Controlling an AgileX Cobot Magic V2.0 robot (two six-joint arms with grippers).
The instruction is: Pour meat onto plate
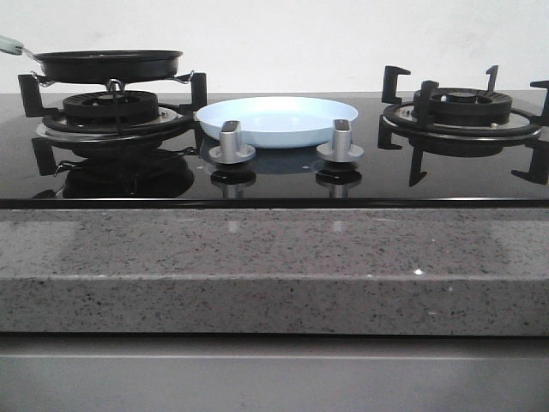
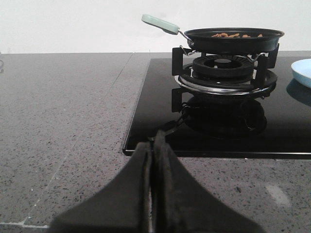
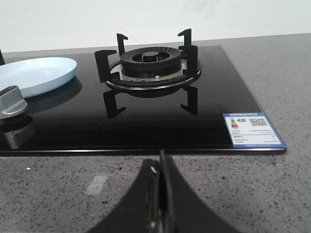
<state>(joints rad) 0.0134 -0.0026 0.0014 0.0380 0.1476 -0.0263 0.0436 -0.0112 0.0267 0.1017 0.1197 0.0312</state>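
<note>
The pale blue plate (image 1: 276, 120) sits empty on the black glass hob between the two burners; its edge shows in the left wrist view (image 2: 302, 72) and more of it in the right wrist view (image 3: 36, 75). The black frying pan (image 1: 107, 64) with a pale green handle (image 2: 160, 23) rests on the left burner. The meat (image 2: 234, 35) shows as orange-brown pieces inside the pan. My left gripper (image 2: 154, 143) is shut and empty, low over the counter in front of the hob's left corner. My right gripper (image 3: 159, 162) is shut and empty, near the hob's front edge.
The right burner (image 1: 463, 112) with black pan supports stands bare. Two silver knobs (image 1: 232, 142) (image 1: 340, 142) stand in front of the plate. A blue label (image 3: 251, 128) is stuck on the hob's right front corner. Grey speckled counter (image 1: 274, 266) surrounds the hob.
</note>
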